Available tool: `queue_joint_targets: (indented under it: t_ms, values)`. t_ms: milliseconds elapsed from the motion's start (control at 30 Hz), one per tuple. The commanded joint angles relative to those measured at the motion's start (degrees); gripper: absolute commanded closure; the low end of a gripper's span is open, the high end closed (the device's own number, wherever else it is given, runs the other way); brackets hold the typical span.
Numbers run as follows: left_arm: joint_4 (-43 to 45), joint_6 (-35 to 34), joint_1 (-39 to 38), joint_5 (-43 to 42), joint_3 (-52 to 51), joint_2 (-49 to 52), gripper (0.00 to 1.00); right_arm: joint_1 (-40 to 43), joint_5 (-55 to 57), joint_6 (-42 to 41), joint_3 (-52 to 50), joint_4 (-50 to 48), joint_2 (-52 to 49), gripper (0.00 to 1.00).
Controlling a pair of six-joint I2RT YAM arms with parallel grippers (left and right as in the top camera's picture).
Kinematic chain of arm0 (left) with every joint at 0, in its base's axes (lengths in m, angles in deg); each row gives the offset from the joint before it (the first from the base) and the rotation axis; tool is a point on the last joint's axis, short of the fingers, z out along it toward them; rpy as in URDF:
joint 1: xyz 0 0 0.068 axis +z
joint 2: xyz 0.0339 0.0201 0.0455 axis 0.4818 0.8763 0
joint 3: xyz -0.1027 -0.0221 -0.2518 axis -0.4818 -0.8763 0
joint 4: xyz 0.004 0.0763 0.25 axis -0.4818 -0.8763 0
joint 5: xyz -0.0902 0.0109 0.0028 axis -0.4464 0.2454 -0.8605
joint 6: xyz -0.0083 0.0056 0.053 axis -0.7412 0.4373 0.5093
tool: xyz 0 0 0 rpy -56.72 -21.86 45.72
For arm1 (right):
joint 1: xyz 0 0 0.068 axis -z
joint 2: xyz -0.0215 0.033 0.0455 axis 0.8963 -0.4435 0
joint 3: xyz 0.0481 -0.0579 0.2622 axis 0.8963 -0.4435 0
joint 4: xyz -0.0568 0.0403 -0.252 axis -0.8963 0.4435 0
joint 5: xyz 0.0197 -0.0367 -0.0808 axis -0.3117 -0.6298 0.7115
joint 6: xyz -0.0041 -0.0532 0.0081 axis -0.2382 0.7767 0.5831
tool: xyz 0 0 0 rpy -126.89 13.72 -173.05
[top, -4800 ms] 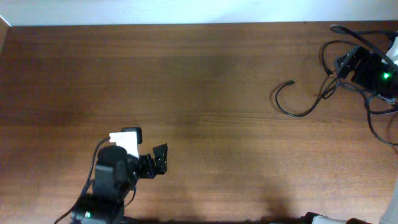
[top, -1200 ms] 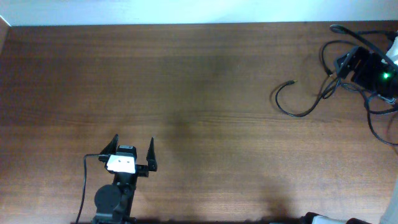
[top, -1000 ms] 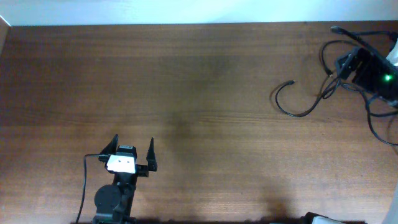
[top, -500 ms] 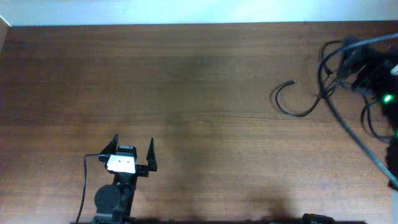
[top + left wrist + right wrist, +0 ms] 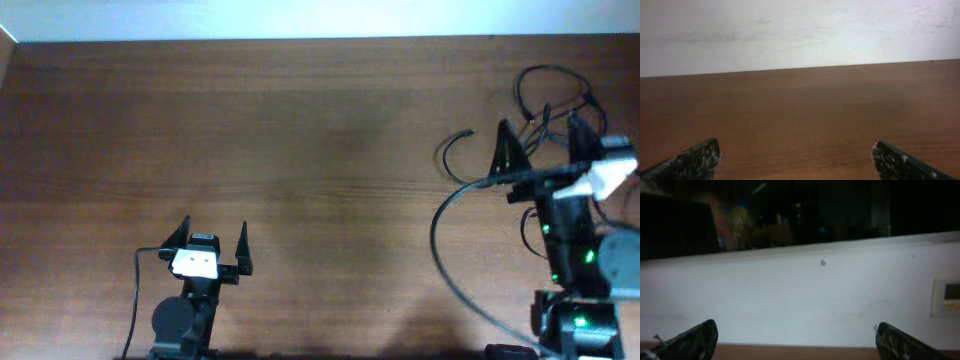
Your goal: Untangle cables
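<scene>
The cables lie at the table's far right in the overhead view. One thin black cord (image 5: 441,156) curves in an open hook with a small plug at its tip. More black loops (image 5: 541,73) lie beyond it near the back edge. My right gripper (image 5: 540,142) is open above the stretch between the hook and the loops, with nothing between its fingers. In the right wrist view my right gripper (image 5: 795,342) faces the white wall, and no cable shows between the fingertips. My left gripper (image 5: 212,238) is open at the near left, far from the cables. In its own view my left gripper (image 5: 795,160) has only bare wood and the white wall ahead.
A thicker black wire (image 5: 437,240) from the right arm sweeps in a wide arc over the table's near right. A white wall (image 5: 800,30) runs along the table's far edge. The brown wooden table (image 5: 320,150) stretches between the two arms.
The right arm has swung in from the right edge, and its open gripper now hangs over the cables. Its thick wire now arcs across the table. The left arm has shifted a little and turned its gripper.
</scene>
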Motion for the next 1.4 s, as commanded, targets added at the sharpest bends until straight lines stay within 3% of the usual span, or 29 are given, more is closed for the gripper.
queue_joint_targets:
  t_ms: [0,200,367,567,700,967,1200,1367]
  values:
    - [0.1,0.7,0.3,0.2,-0.5,-0.5,0.01,-0.4,-0.8,1.5,-10.9,-9.1,5.2,0.01]
    - [0.1,0.7,0.3,0.2,-0.5,-0.5,0.01,-0.4,-0.5,1.5,-27.4,-23.2,13.5,0.01]
    - [0.1,0.7,0.3,0.2,-0.5,-0.5,0.01,-0.3,-0.5,1.5,-33.1,-23.9,18.4,0.01]
    - [0.1,0.7,0.3,0.2,-0.5,-0.5,0.01,-0.3,-0.2,1.5,-34.4,-15.2,27.5,0.01]
    - [0.1,0.7,0.3,0.2,-0.5,-0.5,0.01,-0.3,-0.2,1.4,-34.4,0.9,37.9,0.01]
    - [0.1,0.7,0.3,0.2,-0.5,-0.5,0.01,-0.4,-1.0,1.5,-34.4,18.3,38.3,0.01]
    - [0.1,0.7,0.3,0.2,-0.5,-0.5,0.01,-0.4,-0.8,3.1,-34.4,19.6,38.2,0.01]
    - [0.1,0.7,0.3,0.2,-0.5,-0.5,0.01,-2.5,-1.9,10.1,-34.4,19.6,38.2,0.01]
